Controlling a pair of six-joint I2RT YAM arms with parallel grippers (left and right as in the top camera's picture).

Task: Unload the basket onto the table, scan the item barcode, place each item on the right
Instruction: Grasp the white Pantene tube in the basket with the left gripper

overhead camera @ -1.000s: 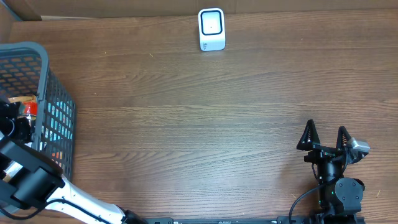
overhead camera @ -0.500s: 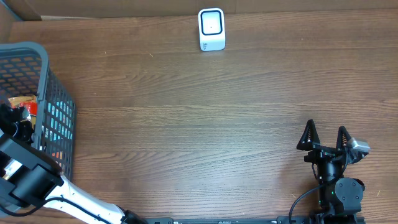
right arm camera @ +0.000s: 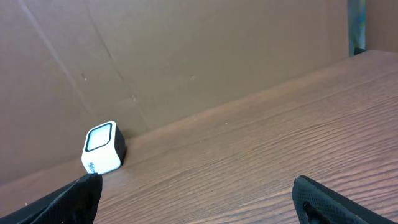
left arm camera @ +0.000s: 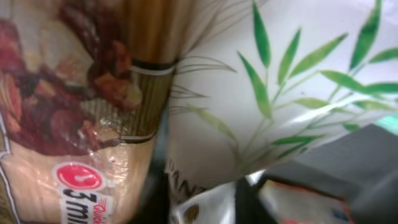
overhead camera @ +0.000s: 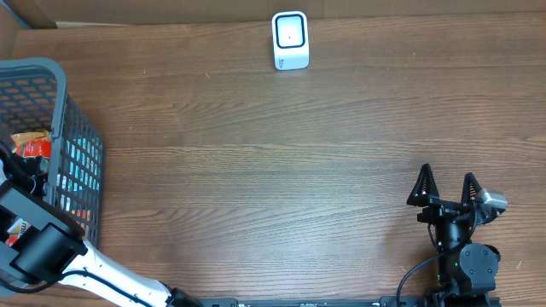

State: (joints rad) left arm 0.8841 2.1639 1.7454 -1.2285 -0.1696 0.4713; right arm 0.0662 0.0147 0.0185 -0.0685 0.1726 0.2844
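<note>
Left wrist view: snack packet (left arm camera: 74,124) and leaf-printed packet (left arm camera: 280,93) crowd side by side. I cannot tell if my left gripper (overhead camera: 15,175) is clenched; it might pinch both.

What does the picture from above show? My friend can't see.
A wooden table with a white scanner at its far edge. A grey basket of packets stands at the left, the left arm reaching in; the right gripper sits open front right.

The desk (overhead camera: 256,170) has a dark brown wood-grain surface, with the grain running left to right. A plain brown cardboard wall (right arm camera: 186,50) stands along its far edge and shows creases and seams. Lighting is even and diffuse.
</note>
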